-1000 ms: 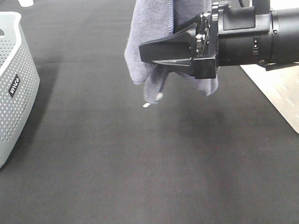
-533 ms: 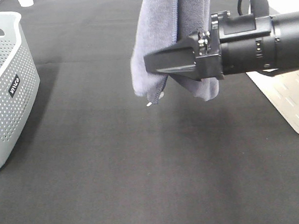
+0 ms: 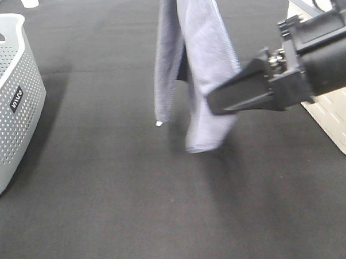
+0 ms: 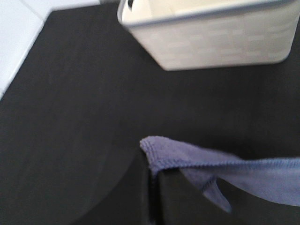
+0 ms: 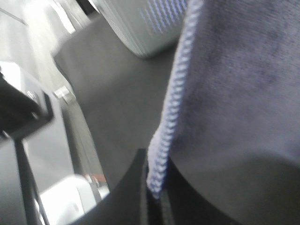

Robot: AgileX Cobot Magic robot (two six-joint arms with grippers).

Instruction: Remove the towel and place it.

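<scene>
**Exterior high view.** Towel (image 3: 199, 77) is seen hanging in loose folds over the mat (image 3: 107, 195). Its top is cut off at twelve o'clock, so the hold up there is not shown. The right gripper (image 3: 213, 102) reaches in from three o'clock, and its jaws are pressed together on the towel's side edge, low down. A small white tag (image 3: 159, 124) is seen at the cloth's seven o'clock corner. A grey basket (image 3: 10, 85) stands at nine o'clock and a white basket (image 3: 333, 122) at three o'clock, both well apart from the towel. The cloth is judged light, soft and limp: it can be expected to sag and swing, and no shape will be kept. A pinch on a hemmed edge or corner is judged the surest hold, since the pile may slip. The lowest fold is blurred, and whether it touches the mat cannot be told.

**Left wrist view.** The left gripper (image 4: 151, 168) is shown clenched on a corner of the towel (image 4: 243, 171), with the rest trailing away from it. The white basket (image 4: 211, 42) is seen beyond, only partly in frame.

**Right wrist view.** The right gripper (image 5: 152, 185) is shown closed on the hem (image 5: 176, 108) of the towel (image 5: 234, 93). Only the very edge is caught, so the hold is judged thin. The grey basket (image 5: 140, 23) is blurred behind.
</scene>
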